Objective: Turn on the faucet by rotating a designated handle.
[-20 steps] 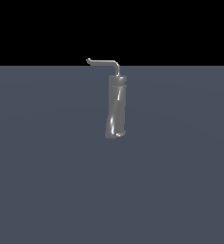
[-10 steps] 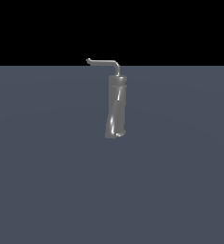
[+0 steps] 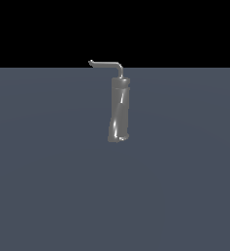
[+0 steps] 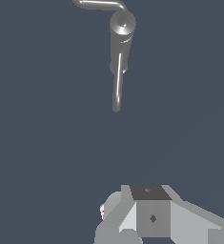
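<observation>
Handle [image 3: 105,63]: thin stiff metal rod atop the faucet [image 3: 119,110], upper centre of frame.
Expect slick metal; push near its upturned tip. Gripper [image 4: 147,221] well apart; you cannot tell its spread.

Blocky white-and-grey gripper [image 4: 154,217] housing, faceted panels
</observation>
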### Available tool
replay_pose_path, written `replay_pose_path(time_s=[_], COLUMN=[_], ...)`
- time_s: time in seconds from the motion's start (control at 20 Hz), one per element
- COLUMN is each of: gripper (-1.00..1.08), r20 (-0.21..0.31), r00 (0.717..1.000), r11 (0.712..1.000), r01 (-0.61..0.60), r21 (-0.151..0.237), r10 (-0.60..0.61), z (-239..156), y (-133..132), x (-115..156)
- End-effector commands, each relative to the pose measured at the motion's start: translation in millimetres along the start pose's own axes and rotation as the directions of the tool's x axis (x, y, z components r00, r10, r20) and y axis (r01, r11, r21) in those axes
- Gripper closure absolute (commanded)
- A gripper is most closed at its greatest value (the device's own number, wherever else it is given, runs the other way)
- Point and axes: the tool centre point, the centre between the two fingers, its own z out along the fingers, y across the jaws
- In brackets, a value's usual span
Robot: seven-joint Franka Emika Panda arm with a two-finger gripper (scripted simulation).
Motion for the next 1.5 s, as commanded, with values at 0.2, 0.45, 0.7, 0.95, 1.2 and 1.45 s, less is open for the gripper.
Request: replay_pose_path(time_s=[0.2,0.45,0.7,0.95,1.2,1.45], gripper=[1.08,1.08,1.08,1.08,1.08,1.08], r20=[0.005,0.012,0.02,0.029,0.037,0.043], r00=[0.993,0.971,0.935,0.884,0.819,0.741], r11=[0.993,0.971,0.935,0.884,0.819,0.741], r01=[-0.118,-0.237,-0.354,-0.467,-0.573,-0.671], r21=[0.012,0.021,0.026,0.028,0.026,0.021], r10=[0.118,0.237,0.354,0.466,0.572,0.67], z=[-1.1,0.3,4.3,11.1,20.6,32.8], y=[-3.6,-7.5,-11.6,-16.1,-20.9,-26.1], x=[28.0,56.8,86.2,115.9,145.5,174.7])
